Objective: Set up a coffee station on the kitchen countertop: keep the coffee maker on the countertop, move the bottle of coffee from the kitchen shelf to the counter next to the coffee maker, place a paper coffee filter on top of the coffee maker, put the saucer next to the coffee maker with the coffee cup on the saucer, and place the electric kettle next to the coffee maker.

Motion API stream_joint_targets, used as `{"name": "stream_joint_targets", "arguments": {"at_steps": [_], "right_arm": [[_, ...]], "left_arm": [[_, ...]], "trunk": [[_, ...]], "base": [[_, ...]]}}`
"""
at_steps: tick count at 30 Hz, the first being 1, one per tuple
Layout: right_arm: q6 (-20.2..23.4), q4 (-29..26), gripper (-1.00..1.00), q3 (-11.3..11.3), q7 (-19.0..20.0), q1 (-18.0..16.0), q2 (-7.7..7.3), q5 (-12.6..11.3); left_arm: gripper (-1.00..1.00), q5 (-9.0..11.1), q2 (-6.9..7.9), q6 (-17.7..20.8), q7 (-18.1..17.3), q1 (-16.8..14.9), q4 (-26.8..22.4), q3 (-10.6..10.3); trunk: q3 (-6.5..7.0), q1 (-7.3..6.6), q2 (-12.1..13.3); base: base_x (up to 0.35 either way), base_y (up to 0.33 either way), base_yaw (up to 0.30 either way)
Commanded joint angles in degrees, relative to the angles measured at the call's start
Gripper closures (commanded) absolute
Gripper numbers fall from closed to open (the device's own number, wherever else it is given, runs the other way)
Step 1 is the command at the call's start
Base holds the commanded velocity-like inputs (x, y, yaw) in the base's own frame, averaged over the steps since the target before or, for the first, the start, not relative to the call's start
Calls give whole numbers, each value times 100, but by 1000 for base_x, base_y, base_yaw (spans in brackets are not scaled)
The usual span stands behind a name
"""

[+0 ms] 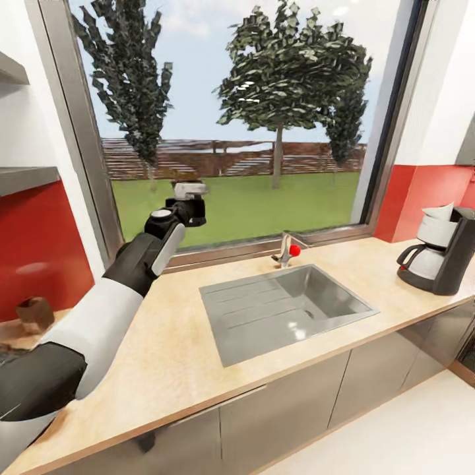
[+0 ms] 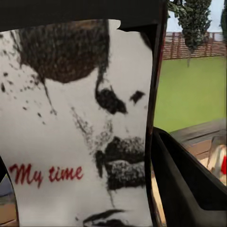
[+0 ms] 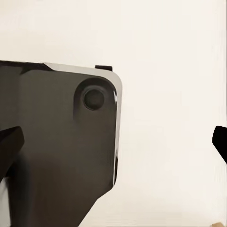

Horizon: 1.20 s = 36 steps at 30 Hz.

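Observation:
My left gripper point(image 1: 187, 198) is raised in front of the window, shut on the bottle of coffee point(image 1: 188, 189). In the left wrist view the bottle's white label point(image 2: 80, 127) reads "My time", with a dark finger point(image 2: 189, 189) beside it. The coffee maker point(image 1: 443, 256) stands at the far right of the kitchen countertop point(image 1: 171, 343), its white carafe facing left. A pale pointed piece that looks like the paper coffee filter point(image 1: 439, 212) lies on top of it. The kitchen shelf point(image 1: 26, 177) is at the left wall. My right gripper point(image 3: 115, 144) is open and holds nothing.
A steel sink point(image 1: 284, 310) with a red-knobbed faucet point(image 1: 288, 249) is set into the countertop between the arm and the coffee maker. A small brown object point(image 1: 36, 311) sits at the far left. Red wall panels flank the window.

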Motion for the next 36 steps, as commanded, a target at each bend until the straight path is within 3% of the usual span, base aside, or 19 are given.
{"name": "stream_joint_targets", "arguments": {"at_steps": [1, 2, 3, 5, 10, 13, 18, 23, 24, 26, 27, 29, 31, 33, 36], "right_arm": [[-20, 0, -100, -44, 7, -2, 5, 55], [-25, -2, -100, -45, 12, -2, 6, 50], [-27, -3, -100, -45, 13, -2, 8, 48], [-36, -45, -100, -45, 17, -2, 15, 45], [-38, -183, -100, -52, 18, -2, 17, 12], [-38, -203, -100, -57, 18, -2, 14, -135], [-38, -207, -100, -54, 20, -2, 2, -678], [-38, -200, -100, -53, 18, -2, -2, -779], [-38, -196, -100, -52, 18, -2, -6, -785], [-38, -193, -100, -48, 16, -2, -3, -789], [-38, -192, -100, -47, 15, -2, -2, -789], [-38, -186, -100, -44, 14, -2, -1, -791], [-38, -184, -100, -40, 16, -2, 4, -791], [-38, -182, -100, -39, 13, -2, 7, -791], [-38, -181, -100, -36, 13, -2, 8, -791]], "left_arm": [[100, 5, 0, -302, 44, 382, -78, -21], [100, -4, 4, -554, 40, 741, -111, -44], [100, -8, 5, -613, 37, 841, -119, -65], [100, -27, 26, -928, 7, 1413, -141, -351], [100, -38, 77, -1467, -6, 2080, -146, -644], [100, -39, 85, -1602, -10, 2367, -153, -690], [100, -40, 83, -1767, -5, 2841, -150, -727], [100, -52, 94, -2358, -9, 3307, -140, -786], [100, -172, 95, -2603, -11, 3465, -139, -794], [100, -598, 96, -2883, -10, 3659, -135, -796], [100, -730, 94, -2928, -9, 3701, -134, -793], [100, -1188, 86, -3035, -6, 3819, -141, -778], [100, -1447, 80, -3079, -10, 3874, -147, -770], [100, -1606, 89, -3111, -12, 3913, -137, -766], [100, -1645, 78, -3117, -13, 3921, -140, -772]], "trunk": [[-1, 2, -6], [-1, 2, -6], [-1, 2, -6], [-1, 2, -6], [-1, 2, -6], [-1, 2, -6], [-1, 2, -6], [-1, 2, -6], [-1, 2, -6], [-1, 2, -6], [-1, 2, -6], [-1, 2, -6], [-1, 2, -6], [-1, 2, -6], [-1, 2, -6]], "base": [[0, -273, 0], [0, -273, 0], [0, -273, 0], [0, -266, 0], [0, -234, 0], [0, -110, -72], [0, -23, -240], [0, -2, -286], [0, 0, -290], [0, 0, -290], [0, 0, -290], [0, 0, -291], [0, 0, -291], [0, 0, -291], [0, 0, -291]]}}
